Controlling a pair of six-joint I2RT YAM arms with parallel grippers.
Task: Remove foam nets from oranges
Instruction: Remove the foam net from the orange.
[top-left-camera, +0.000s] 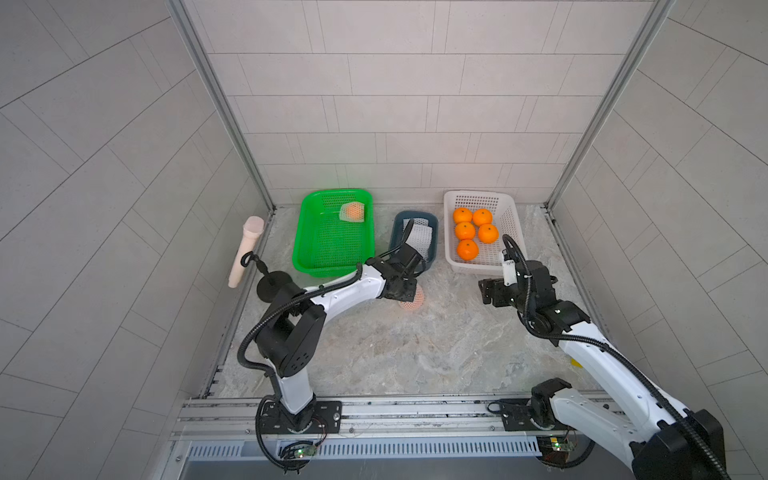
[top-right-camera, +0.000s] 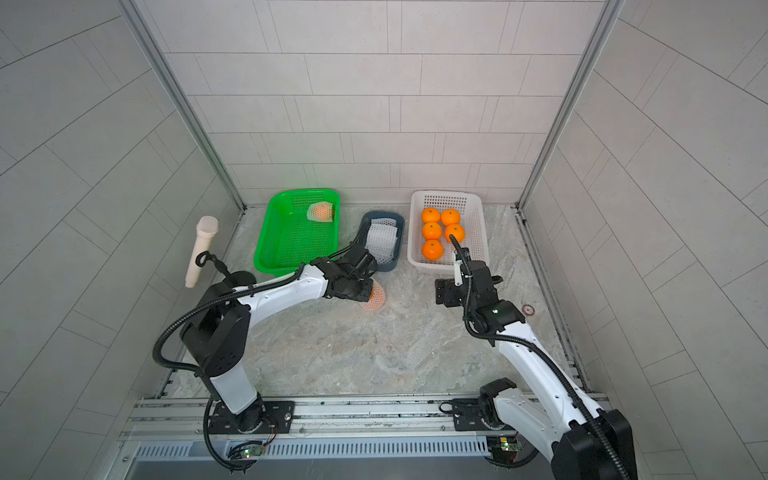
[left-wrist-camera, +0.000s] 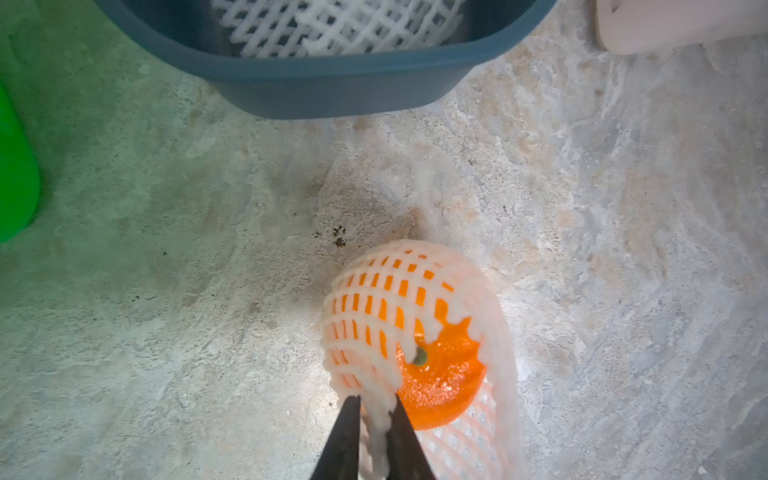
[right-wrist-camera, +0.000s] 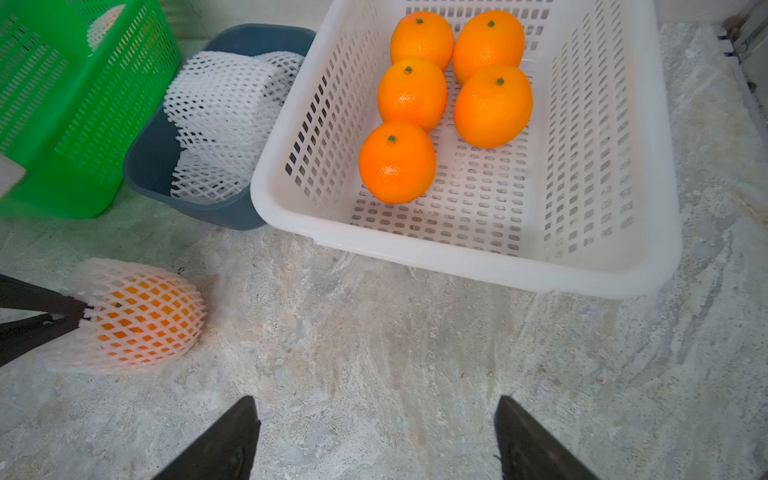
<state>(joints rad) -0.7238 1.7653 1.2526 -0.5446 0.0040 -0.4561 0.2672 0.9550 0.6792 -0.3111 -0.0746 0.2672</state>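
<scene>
One orange (left-wrist-camera: 444, 374) lies on the stone table in a white foam net (left-wrist-camera: 374, 299), between the two arms in both top views (top-left-camera: 413, 302). My left gripper (left-wrist-camera: 375, 399) is shut on a bunched edge of that net, beside the bare stem end of the fruit. My right gripper (right-wrist-camera: 376, 401) stands open over bare table with nothing between its fingers, to the right of the netted orange (right-wrist-camera: 145, 316). Several bare oranges (right-wrist-camera: 411, 93) sit in the white basket (right-wrist-camera: 457, 257). Another netted orange (top-left-camera: 353, 212) rests in the green basket (top-left-camera: 300, 245).
A blue tub (left-wrist-camera: 332, 91) holding loose foam nets (right-wrist-camera: 224, 112) stands between the green and white baskets along the back wall. A pale microphone-shaped object (top-left-camera: 245, 249) on a black stand (top-left-camera: 272, 286) is at the left wall. A small round ring (top-right-camera: 528, 309) lies at the right.
</scene>
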